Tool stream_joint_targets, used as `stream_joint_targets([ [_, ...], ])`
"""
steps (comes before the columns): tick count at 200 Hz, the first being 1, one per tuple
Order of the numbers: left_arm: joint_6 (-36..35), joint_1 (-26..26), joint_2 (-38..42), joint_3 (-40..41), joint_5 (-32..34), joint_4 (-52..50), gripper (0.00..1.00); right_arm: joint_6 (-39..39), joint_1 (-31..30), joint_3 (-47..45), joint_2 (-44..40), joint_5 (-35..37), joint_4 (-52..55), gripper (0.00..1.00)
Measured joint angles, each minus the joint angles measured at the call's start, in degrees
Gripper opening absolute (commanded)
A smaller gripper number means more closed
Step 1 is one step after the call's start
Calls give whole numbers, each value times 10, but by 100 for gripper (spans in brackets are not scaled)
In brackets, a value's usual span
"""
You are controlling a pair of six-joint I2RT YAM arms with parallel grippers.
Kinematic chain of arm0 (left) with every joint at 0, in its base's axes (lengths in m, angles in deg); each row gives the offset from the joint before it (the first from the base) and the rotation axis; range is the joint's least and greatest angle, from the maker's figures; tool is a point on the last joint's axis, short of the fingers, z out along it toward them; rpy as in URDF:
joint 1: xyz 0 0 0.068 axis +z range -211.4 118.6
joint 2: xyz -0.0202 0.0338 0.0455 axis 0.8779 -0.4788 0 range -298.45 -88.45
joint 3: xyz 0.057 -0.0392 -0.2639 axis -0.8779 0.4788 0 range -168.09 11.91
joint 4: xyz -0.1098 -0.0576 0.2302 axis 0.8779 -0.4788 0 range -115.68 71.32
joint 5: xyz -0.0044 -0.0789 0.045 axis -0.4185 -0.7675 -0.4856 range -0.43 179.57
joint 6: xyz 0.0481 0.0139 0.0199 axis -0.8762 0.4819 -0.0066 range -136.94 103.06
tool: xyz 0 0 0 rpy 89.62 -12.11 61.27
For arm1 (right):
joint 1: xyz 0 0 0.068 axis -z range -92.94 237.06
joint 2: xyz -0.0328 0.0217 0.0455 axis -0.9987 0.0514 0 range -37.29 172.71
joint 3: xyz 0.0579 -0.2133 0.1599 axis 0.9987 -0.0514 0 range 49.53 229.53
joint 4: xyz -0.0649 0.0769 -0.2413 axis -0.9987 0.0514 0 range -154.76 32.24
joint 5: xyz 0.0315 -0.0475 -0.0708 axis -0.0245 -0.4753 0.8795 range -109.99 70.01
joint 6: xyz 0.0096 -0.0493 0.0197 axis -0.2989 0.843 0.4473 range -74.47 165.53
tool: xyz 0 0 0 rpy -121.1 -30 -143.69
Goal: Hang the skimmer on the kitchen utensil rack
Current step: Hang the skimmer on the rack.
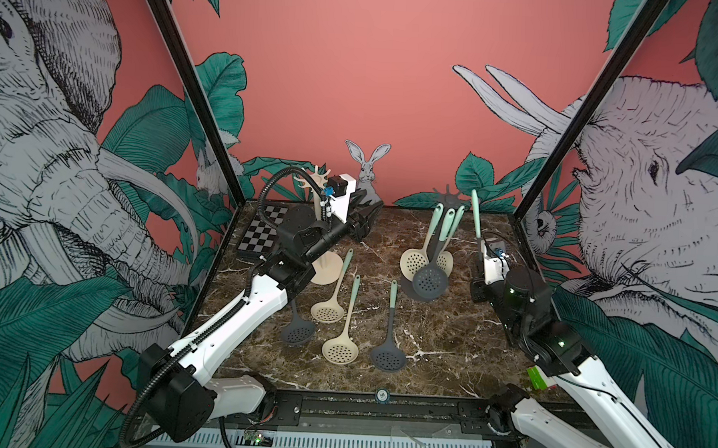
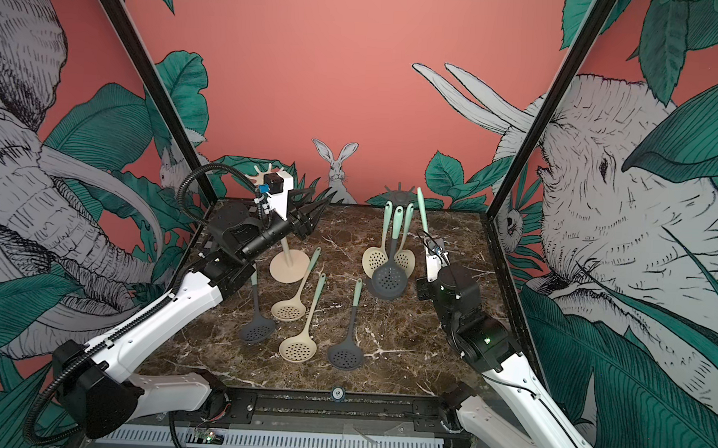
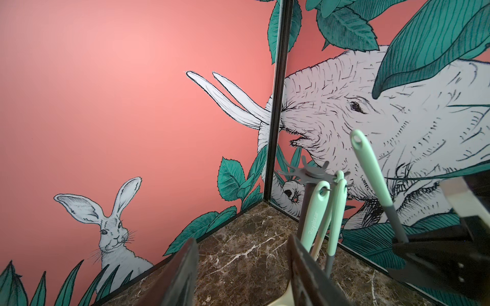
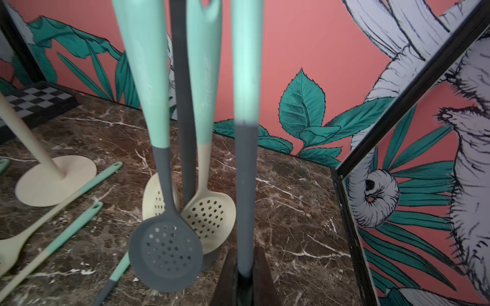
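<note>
My right gripper (image 4: pixel 245 275) is shut on the grey shaft of a skimmer (image 4: pixel 245 159), which stands nearly upright with its mint handle (image 1: pixel 474 209) pointing up. Its head is hidden behind the gripper. The handle tip is level with the star-shaped top of the dark grey utensil rack (image 1: pixel 448 194), just right of it and apart from it. Three skimmers hang on that rack: a grey one (image 4: pixel 165 249) and two beige ones (image 4: pixel 209 220). In the left wrist view the rack top (image 3: pixel 313 173) and the held handle (image 3: pixel 371 169) show. My left gripper (image 3: pixel 242 243) is open, empty and raised at the back left (image 1: pixel 365 221).
A beige rack (image 1: pixel 326 269) stands bare behind my left arm. Several skimmers lie on the marble table (image 1: pixel 448 341): grey ones (image 1: pixel 298 330) (image 1: pixel 389 355) and beige ones (image 1: pixel 328 311) (image 1: pixel 340 349). A chessboard (image 1: pixel 261 233) sits in the back left corner. Walls close three sides.
</note>
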Motion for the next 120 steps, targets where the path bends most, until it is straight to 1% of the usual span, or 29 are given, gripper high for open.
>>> stream_joint_targets([
  [53, 4, 12, -2, 6, 0, 2, 56, -2, 25, -15, 23, 26, -35, 0],
  [120, 13, 22, -7, 9, -5, 12, 56, -1, 46, -26, 29, -3, -60, 0],
])
